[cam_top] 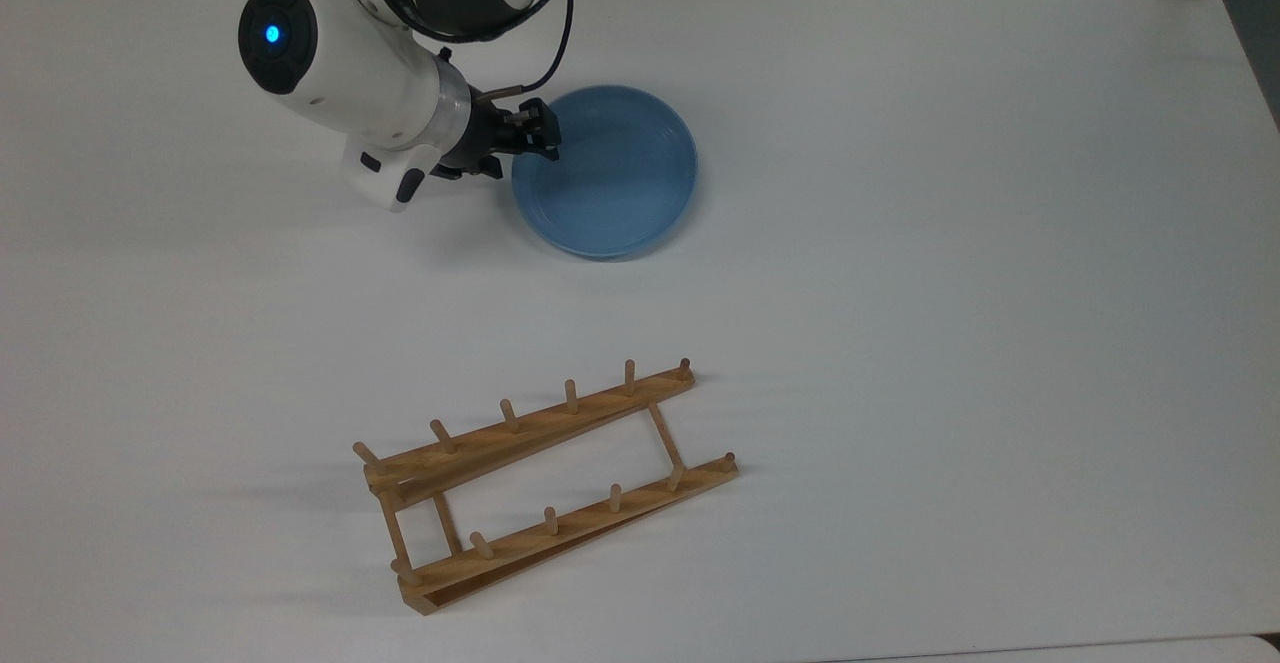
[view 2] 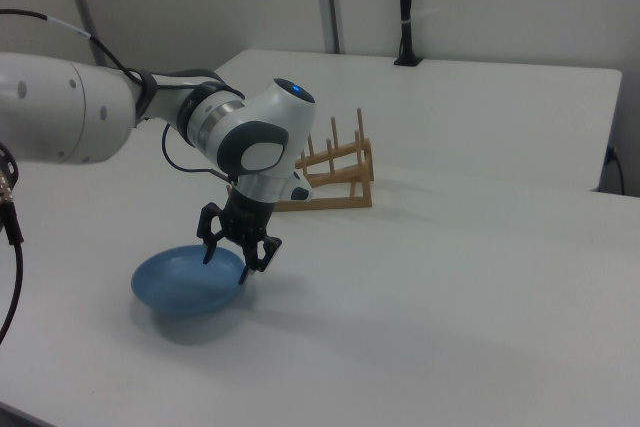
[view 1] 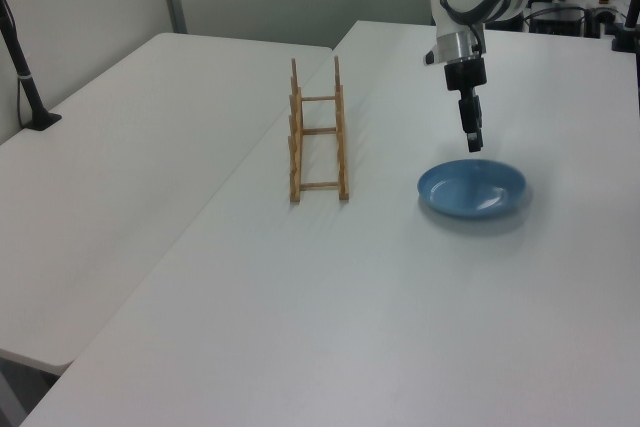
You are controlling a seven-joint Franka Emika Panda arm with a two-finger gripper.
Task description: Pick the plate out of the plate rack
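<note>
The plate (cam_top: 612, 175) lies flat on the white desk (cam_top: 950, 243), right side up, well apart from the plate rack (cam_top: 545, 488), which stands with no plate between its pegs. In the left view the plate (view 1: 472, 189) sits to the left view's right of the rack (view 1: 317, 132), with bare desk between them.

The gripper (view 2: 238, 249) hangs just above the plate's rim on the arm's side; its jaws are spread and grip nothing, with the fingers (view 2: 212, 243) clear of the blue plastic in the right view. From the top view the gripper (cam_top: 540, 135) overlaps the rim at the top view's left edge of the plate, and the left view shows a gap between the gripper (view 1: 475, 139) and the plate below.

Judging by how things lie, the plate is already out of the rack and set down, so the step in hand looks like the release and retreat. To do it well, the arm should rise straight up before moving sideways, so neither finger catches the raised rim and tips or drags the light plate. The jaws should be kept wide until they are well above the rim. Any sideways move is best made away from the rack, over open desk
</note>
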